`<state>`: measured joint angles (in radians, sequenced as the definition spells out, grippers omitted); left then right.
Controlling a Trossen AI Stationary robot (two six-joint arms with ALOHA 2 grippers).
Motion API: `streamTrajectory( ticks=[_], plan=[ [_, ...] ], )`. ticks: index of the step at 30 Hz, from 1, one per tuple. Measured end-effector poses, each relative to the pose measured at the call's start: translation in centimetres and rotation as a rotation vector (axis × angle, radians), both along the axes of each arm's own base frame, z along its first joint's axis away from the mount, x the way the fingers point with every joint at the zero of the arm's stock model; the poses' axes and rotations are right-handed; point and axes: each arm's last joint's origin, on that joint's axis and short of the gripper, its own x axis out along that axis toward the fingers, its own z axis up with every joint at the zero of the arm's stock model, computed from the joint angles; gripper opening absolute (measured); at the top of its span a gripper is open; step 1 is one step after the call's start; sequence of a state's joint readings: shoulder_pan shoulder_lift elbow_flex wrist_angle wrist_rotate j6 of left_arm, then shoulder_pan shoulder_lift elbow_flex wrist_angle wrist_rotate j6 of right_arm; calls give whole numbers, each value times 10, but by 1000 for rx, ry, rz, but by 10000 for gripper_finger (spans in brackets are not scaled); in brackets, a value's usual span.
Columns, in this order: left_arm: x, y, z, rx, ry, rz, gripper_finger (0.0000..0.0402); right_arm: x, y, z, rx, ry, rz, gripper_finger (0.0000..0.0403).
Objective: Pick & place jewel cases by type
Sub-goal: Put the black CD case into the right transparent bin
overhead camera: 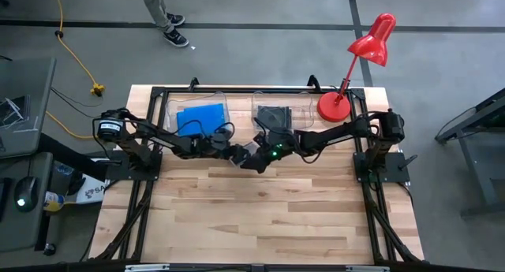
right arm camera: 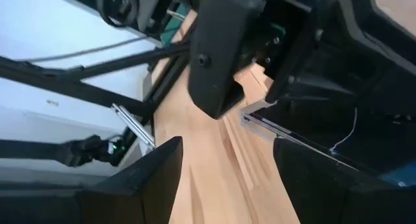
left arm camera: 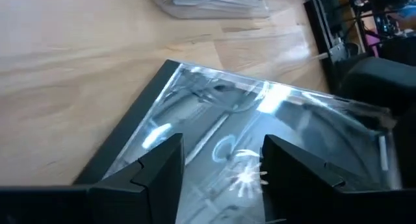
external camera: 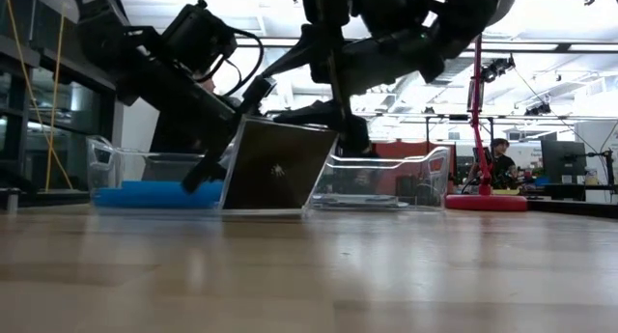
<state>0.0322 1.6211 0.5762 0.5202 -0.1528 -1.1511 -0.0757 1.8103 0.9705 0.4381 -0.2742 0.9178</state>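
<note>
A black jewel case with a silvery swirl cover stands tilted at mid-table, its lower edge on the wood. My left gripper reaches in from the left, open, its two fingers in front of the cover. My right gripper comes from the right, open, at the case's upper right corner. Blue jewel cases lie in the left clear tub and black ones in the right clear tub. My left gripper has its fingers spread in front of the case's cover face, slanting down from the table's left; I cannot tell whether they touch it. My right gripper has the case's clear-edged corner in front of its spread fingers; whether they touch it I cannot tell.
Two clear tubs stand side by side at the far edge, right behind both grippers. A red desk lamp stands at the far right. The near half of the wooden table is bare. A person's feet show beyond the far edge.
</note>
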Motion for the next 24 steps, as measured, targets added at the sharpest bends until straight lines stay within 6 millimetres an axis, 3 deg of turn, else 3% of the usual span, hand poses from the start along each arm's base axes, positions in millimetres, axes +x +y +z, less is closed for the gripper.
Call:
streamTrajectory(
  ticks=[24],
  plan=[
    [3,-2,4,-9,-28,-71,211,0,-5,0,-36,26,50,240]
  ],
)
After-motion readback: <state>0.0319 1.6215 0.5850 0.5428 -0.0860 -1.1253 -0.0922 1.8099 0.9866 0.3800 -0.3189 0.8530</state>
